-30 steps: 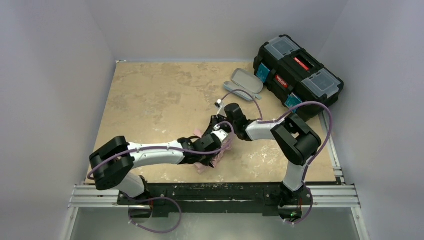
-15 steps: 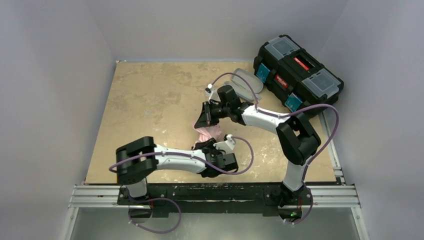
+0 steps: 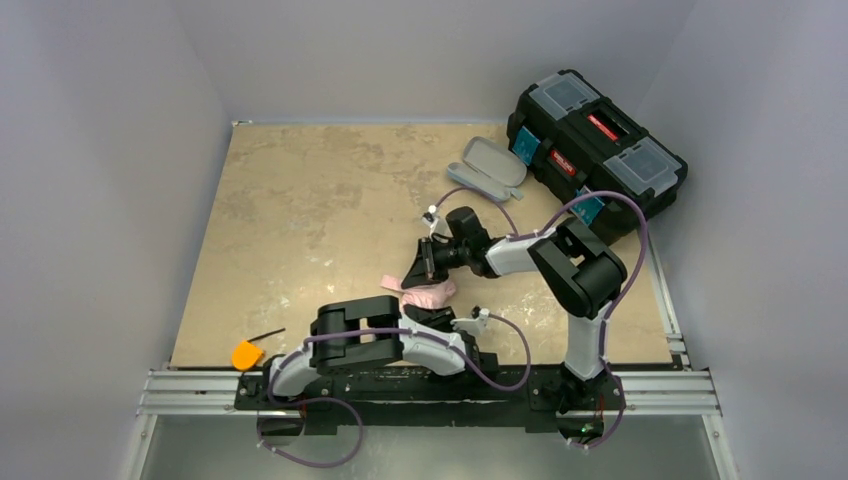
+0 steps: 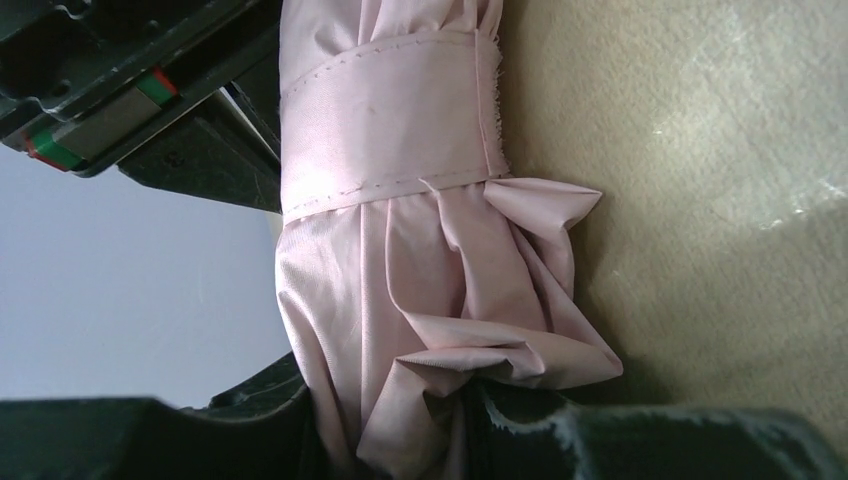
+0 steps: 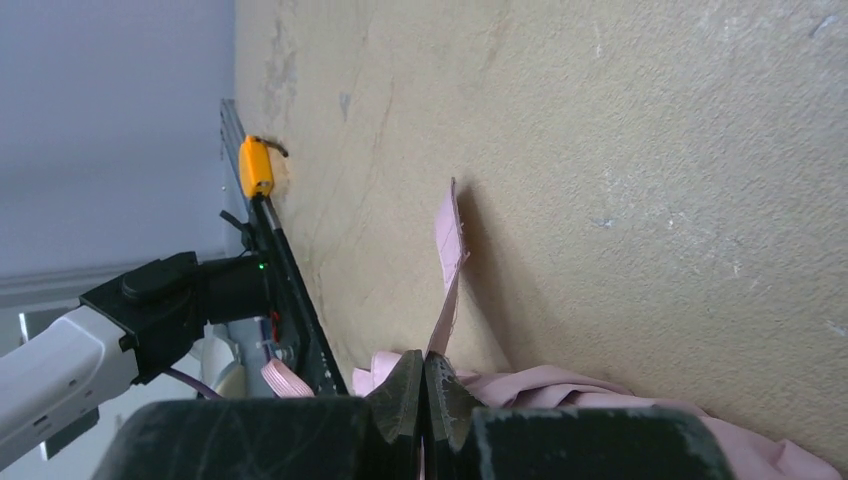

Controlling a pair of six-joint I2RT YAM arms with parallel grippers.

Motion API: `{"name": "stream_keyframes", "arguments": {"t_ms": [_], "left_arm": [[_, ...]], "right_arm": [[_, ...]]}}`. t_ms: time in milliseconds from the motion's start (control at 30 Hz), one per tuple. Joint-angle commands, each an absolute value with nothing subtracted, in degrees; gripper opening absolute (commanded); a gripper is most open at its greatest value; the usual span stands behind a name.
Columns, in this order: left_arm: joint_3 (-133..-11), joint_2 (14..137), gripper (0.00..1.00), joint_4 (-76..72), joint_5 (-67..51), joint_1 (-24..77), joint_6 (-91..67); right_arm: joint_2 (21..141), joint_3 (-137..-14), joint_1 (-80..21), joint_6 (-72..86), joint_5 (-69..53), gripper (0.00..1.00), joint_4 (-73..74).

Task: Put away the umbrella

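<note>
The umbrella [image 3: 425,294] is seen as a rolled pink bundle lying on the table [image 3: 300,200] close to its near edge, roughly at 6 o'clock from the table's middle. In the left wrist view a stitched band is wrapped round the bundle, with loose folds bunched below it. The strap [image 5: 450,250] is pinched by the right gripper [image 5: 424,385], whose fingers are pressed together on it, with the free end sticking out beyond them. The left gripper [image 4: 400,430] is closed on the loose folds at one end of the bundle.

The grey case [image 3: 488,165] lies at 1 o'clock from the umbrella, well apart, with the toolbox [image 3: 595,140] beyond it. An orange item [image 3: 245,354] sits at 8 o'clock by the near edge.

The strap appears to be mid-fastening, so several slips are possible:

- The thin strap could be pulled out of the right pinch if it is tensioned too sharply, and the wrap would then spring loose.
- Only fabric, not the shaft, seems to be held on the left, so the bundle could twist or unroll.
- With the bundle so near the edge, it could be dragged off onto the rail.
- The two wrists are crowded together, so contact between them is a risk.
</note>
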State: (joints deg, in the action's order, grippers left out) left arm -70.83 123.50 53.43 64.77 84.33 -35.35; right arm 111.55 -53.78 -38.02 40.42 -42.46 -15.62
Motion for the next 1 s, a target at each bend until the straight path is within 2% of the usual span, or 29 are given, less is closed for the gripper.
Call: {"name": "stream_keyframes", "arguments": {"t_ms": [0, 67, 133, 200, 400, 633, 833, 967], "left_arm": [[-72.74, 126.31, 0.24, 50.94, 57.07, 84.72, -36.97], [-71.87, 125.01, 0.46, 50.72, 55.66, 84.77, -37.07], [-70.01, 122.23, 0.62, 49.07, 54.01, 84.83, -36.91], [-68.69, 119.1, 0.71, 48.33, 53.13, 84.85, -36.57], [-67.19, 108.42, 0.88, 47.7, 50.6, 84.73, -33.3], [-65.53, 93.39, 0.96, 47.1, 44.19, 82.31, -29.37], [-53.39, 77.43, 0.94, 32.51, 22.65, 70.79, -25.54], [-45.39, 72.23, 0.94, 23.11, 10.47, 62.62, -25.2]], "right_arm": [[117.23, -43.09, -39.04, 39.47, -36.2, 0.0, -21.54], [117.93, -39.69, -39.11, 40.56, -35.33, 0.0, -26.04], [118.38, -37.23, -39.11, 41.23, -34.23, 0.0, -29.34], [118.69, -35.35, -39.09, 41.52, -33.08, 0.0, -31.61], [119.28, -34.04, -39.05, 40.52, -30.97, 0.0, -34.1], [119.78, -34.24, -39.04, 40.43, -30.26, 0.0, -35.51], [118.17, -34.39, -39.09, 39.91, -29.43, 0.0, -35.54], [117.57, -34.27, -39.1, 39.48, -29.18, 0.0, -36.06]]}}
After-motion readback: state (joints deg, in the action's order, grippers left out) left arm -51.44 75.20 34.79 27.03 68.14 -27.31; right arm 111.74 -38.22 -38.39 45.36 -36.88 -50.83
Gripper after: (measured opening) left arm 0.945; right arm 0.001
